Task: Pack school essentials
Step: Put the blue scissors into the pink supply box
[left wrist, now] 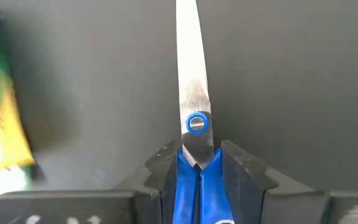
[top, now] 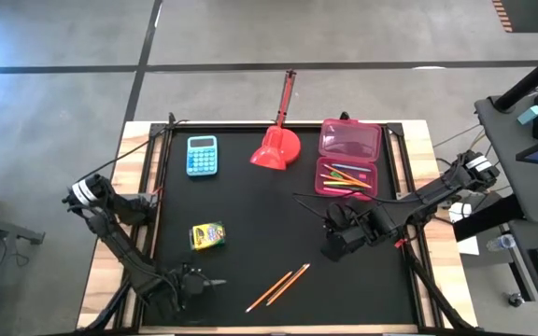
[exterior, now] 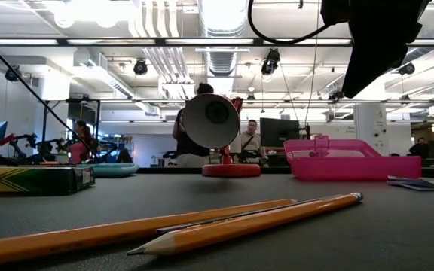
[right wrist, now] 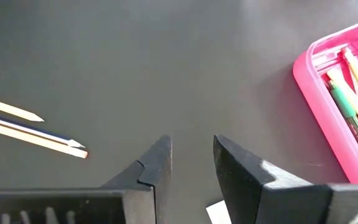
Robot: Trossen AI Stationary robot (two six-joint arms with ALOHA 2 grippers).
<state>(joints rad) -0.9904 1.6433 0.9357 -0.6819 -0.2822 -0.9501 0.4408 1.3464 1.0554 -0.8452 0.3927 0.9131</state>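
Note:
Blue-handled scissors [left wrist: 196, 118] sit in my left gripper [left wrist: 197, 167], which is shut on them near the table's near-left corner [top: 199, 282]. My right gripper [right wrist: 191, 163] is open over bare mat [top: 334, 241], between the two orange pencils [top: 278, 287] and the open pink pencil case [top: 348, 159], touching nothing. The case lies flat and holds several coloured pencils and pens [right wrist: 353, 106]. The yellow-green crayon box [top: 207, 235] lies flat on the mat, also in the low view [exterior: 32, 179]. A blue pencil [right wrist: 30, 129] lies beside the orange ones. A white piece is visible by my right gripper's fingers, and green shows in the case. My left gripper pinches the scissors by the blue handle shanks [left wrist: 199, 180], just behind the pivot screw, one finger on each side. The fingers lie along the scissors. The closed blades [left wrist: 188, 56] stick out straight ahead past the fingertips, over the mat; whether they touch it, I cannot tell.
A light-blue calculator [top: 202, 155] and a red desk lamp [top: 276, 142] stand at the far side of the black mat. Bare mat lies in the middle between crayon box and right gripper. People and desks show beyond the far edge in the low view.

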